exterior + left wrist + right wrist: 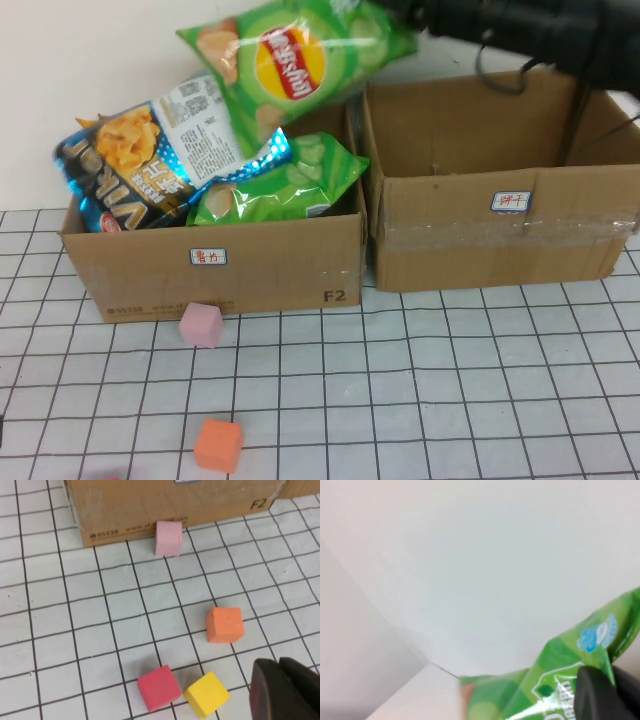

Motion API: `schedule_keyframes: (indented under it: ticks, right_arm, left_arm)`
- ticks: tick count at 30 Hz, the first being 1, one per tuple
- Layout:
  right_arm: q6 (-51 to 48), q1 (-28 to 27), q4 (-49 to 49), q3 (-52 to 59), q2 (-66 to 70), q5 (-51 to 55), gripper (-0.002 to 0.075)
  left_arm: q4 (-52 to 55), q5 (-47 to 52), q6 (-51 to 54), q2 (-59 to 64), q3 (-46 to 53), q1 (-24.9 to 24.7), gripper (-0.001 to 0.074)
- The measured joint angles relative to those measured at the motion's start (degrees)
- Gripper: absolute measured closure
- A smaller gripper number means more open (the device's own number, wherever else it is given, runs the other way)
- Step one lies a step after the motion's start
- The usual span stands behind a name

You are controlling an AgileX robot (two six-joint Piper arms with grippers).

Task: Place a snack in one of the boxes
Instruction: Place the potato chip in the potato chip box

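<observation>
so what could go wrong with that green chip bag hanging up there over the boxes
The right pincer is shut on just one edge of the green chip bag, so the bag could slip or swing. The left box beneath it is already heaped with the blue bag and another green bag; dropped there, it may slide off. The right box looks roomier. The left pincer, shut, hovers near the foam cubes.

Glossy plastic chip bag (295, 62), matt brown cardboard boxes (215, 270), soft matt foam cubes (225, 624) on a smooth gridded tabletop (420, 390).
</observation>
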Motion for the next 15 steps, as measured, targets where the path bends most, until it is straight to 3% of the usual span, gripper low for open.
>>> schedule_keyframes:
  ticks: [9, 15]
  right_arm:
    - [-1.3, 1.07, 0.23, -5.15, 11.28, 2.09, 0.0711]
    - [-3.66, 1.07, 0.35, -5.43, 11.27, 4.18, 0.0529]
  left_arm:
    - [-0.9, -0.81, -1.2, 0.0, 0.0, 0.0, 0.0736]
    - [-1.28, -1.43, -1.3, 0.0, 0.0, 0.0, 0.0736]
